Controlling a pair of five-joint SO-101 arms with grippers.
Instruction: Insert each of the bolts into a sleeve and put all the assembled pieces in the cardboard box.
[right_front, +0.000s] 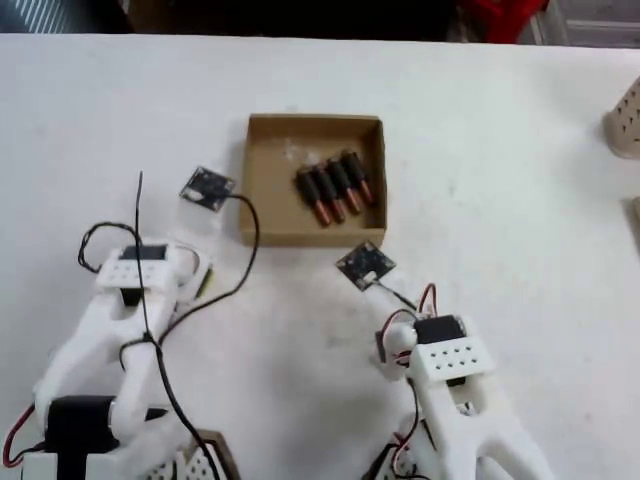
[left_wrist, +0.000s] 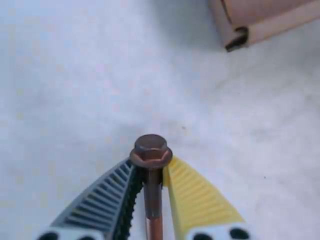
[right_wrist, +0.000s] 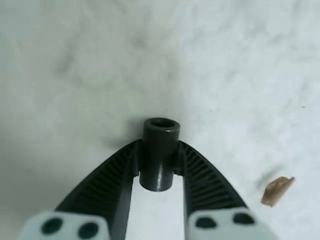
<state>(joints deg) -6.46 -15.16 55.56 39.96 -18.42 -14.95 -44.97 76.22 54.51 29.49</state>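
Both arms are white plastic shells, each with a plate of 2 rows of holes — the left arm (right_front: 110, 330) has a black motor block (right_front: 75, 420) at its end farthest from the cardboard box (right_front: 300, 238), the right arm (right_front: 470, 400) has red wires (right_front: 428, 297). Each carries a small black square board (right_front: 208, 188) beside the box, trailing thin black cable (right_front: 250, 245). The left gripper (left_wrist: 151, 165) has 1 grey ribbed finger (left_wrist: 102, 200) and 1 yellow finger (left_wrist: 195, 200); the right gripper (right_wrist: 159, 147) has 2 black ones.
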